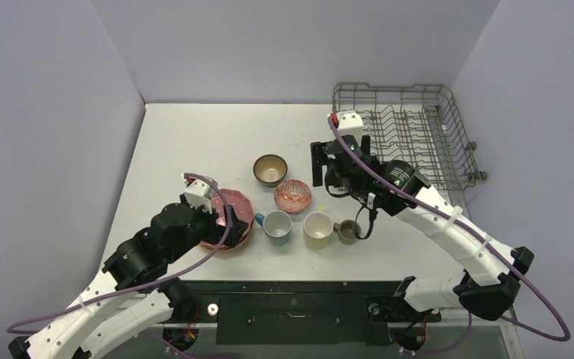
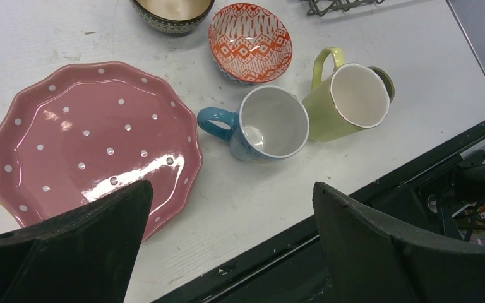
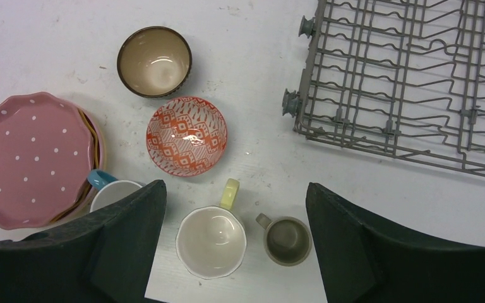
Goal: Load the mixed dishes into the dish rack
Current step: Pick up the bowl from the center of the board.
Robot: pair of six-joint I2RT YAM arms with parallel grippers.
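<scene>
The dish rack [image 1: 389, 87], a grey wire basket with rows of upright tines, sits at the table's [image 1: 194, 142] far right corner. All the dishes stand on the table outside it.

The pink white-dotted plate [image 1: 241, 203] tops a stack near the left of the near edge, with orange and tan rims [image 3: 92, 136] showing beneath it. Along the near edge, to the stack's right, three mugs stand upright: a light-blue mug [image 1: 277, 227], a pale-yellow mug [image 1: 318, 229] and a small olive mug [image 1: 348, 231]. Behind them are an orange-red patterned bowl [image 1: 292, 196] and, farther back, a dark-brown bowl [image 1: 270, 169].

The left arm reaches forward. The left gripper [image 1: 224, 218] hangs over the pink plate's near side with its fingers spread wide, holding nothing.

The right arm is bent leftward and raised. The right gripper [image 1: 338, 163] points down between the rack and the bowls. Its fingers are wide apart and grip nothing. In its wrist view, the pale-yellow mug lies below, between the fingers.
</scene>
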